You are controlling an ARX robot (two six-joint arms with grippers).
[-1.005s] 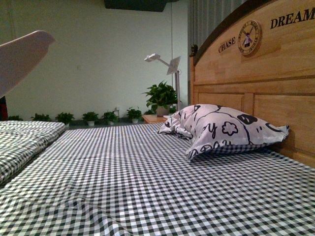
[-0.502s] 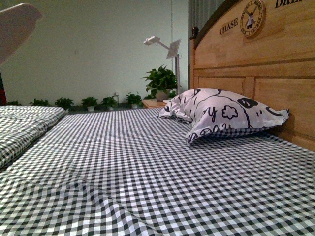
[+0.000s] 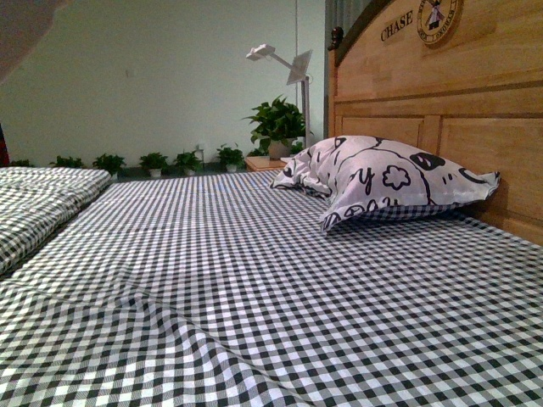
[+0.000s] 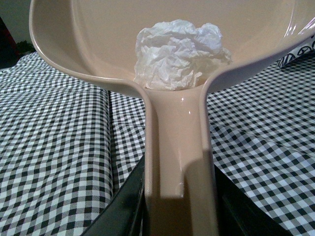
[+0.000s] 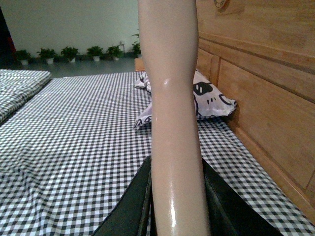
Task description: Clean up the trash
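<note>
The trash (image 4: 178, 53), a crumpled white paper wad, lies in the beige dustpan (image 4: 98, 44) near where the pan meets its handle. My left gripper (image 4: 179, 206) is shut on the dustpan's handle and holds it above the checked bed. A corner of the dustpan shows at the top left of the front view (image 3: 25, 30). My right gripper (image 5: 177, 206) is shut on the beige brush handle (image 5: 172, 98), which stands upright above the bed. The brush head is out of view.
The bed has a black-and-white checked sheet (image 3: 254, 280). A white pillow with black doodles (image 3: 382, 178) leans by the wooden headboard (image 3: 441, 93) on the right. A folded checked quilt (image 3: 34, 203) lies at left. Potted plants (image 3: 276, 127) and a white lamp (image 3: 284, 64) stand beyond.
The front view has tilted down: the pillow and headboard sit higher in the picture. The dustpan's edge at top left has moved up and nearly out of the frame.
</note>
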